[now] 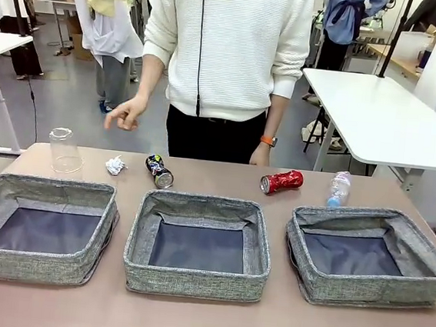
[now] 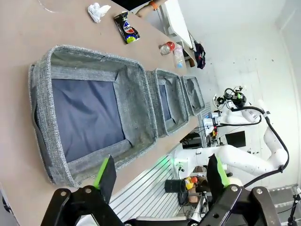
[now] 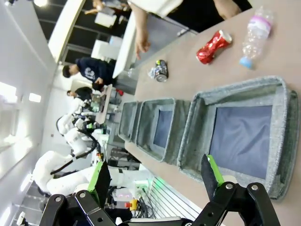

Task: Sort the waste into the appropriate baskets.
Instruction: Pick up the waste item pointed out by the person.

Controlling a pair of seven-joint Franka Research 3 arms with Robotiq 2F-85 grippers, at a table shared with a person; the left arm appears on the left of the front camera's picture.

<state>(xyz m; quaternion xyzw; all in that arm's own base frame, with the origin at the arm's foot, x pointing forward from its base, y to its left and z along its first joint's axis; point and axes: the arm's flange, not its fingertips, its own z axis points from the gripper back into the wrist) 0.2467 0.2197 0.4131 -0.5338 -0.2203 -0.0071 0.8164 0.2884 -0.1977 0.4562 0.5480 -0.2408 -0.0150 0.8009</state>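
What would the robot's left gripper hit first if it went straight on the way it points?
Most likely the nearest grey basket, around its side wall; the open left gripper aims there, though depth is unclear.

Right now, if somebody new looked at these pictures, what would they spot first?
Three grey bins in a row, all empty: the left basket, the middle basket and the right basket. Behind them waits the rubbish: a clear cup, a paper wad, a dark can, a red can and a small bottle. A person in a white sweater stands beyond.
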